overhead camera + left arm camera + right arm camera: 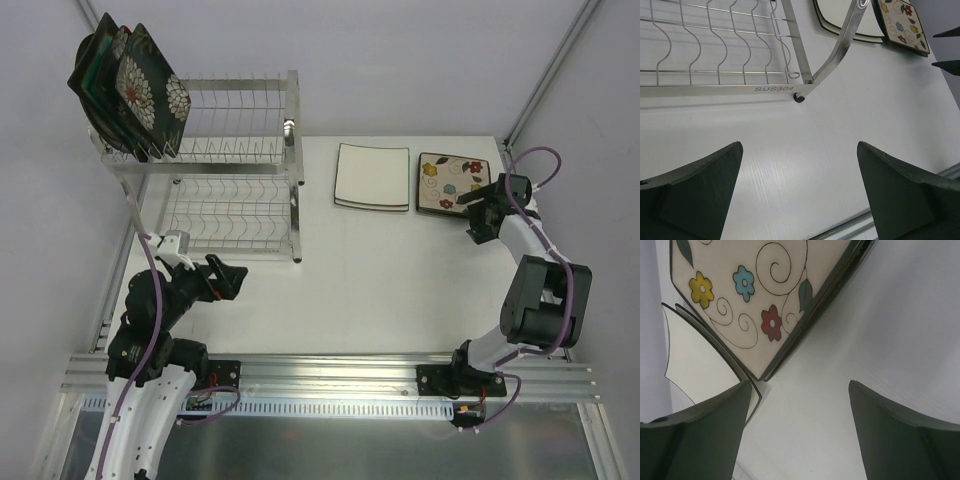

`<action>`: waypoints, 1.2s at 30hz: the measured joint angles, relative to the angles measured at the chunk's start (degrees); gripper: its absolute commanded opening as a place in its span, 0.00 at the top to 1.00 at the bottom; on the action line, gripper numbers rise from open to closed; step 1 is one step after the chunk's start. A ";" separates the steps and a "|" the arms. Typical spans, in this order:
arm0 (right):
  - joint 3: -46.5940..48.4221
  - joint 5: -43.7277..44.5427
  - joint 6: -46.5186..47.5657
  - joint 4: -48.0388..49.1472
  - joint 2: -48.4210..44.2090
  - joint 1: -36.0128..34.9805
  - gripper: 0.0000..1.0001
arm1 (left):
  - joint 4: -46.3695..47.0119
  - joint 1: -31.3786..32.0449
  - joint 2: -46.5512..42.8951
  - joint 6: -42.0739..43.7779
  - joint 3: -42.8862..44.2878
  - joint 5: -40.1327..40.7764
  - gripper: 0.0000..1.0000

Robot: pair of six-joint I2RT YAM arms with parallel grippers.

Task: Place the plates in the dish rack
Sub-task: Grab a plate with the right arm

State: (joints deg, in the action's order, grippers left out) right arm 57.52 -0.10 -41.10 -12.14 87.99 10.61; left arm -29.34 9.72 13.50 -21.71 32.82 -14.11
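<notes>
The silver wire dish rack (235, 170) stands at the table's far left. At the left end of its top tier stand a black plate with white chrysanthemums (150, 95) and a teal-centred dark plate (95, 65); another is mostly hidden between them. A plain white square plate (373, 177) and a cream flowered plate (450, 183) lie flat side by side on the table. My right gripper (478, 215) hovers over the flowered plate's near edge. It is open (800, 385) over bare table, with the plate's corner (757, 372) just ahead of one finger. My left gripper (232, 280) is open near the rack's front corner.
In the left wrist view the rack's lower frame (740, 90) and its small black foot (799, 98) lie just ahead of my open left gripper (800, 145). The white plate (695, 365) touches or nearly touches the flowered plate (755, 300). Aluminium rails run along the table's near and left edges.
</notes>
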 measured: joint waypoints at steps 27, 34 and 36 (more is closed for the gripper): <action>5.49 -3.17 -6.69 10.29 18.10 0.81 0.32 | 0.11 -0.02 4.55 0.52 0.00 2.10 0.01; 6.56 -2.64 -7.93 10.64 19.56 0.83 0.42 | 0.11 -0.02 4.55 0.55 0.00 2.12 0.01; 5.99 -2.36 -8.52 11.06 19.52 0.85 0.48 | 0.11 -0.02 4.55 0.55 0.00 2.12 0.01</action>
State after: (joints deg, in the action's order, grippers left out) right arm 63.51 -2.46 -49.63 -1.08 107.50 11.46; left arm -29.23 9.69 18.04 -21.17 32.82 -11.99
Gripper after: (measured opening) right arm 0.574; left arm 0.991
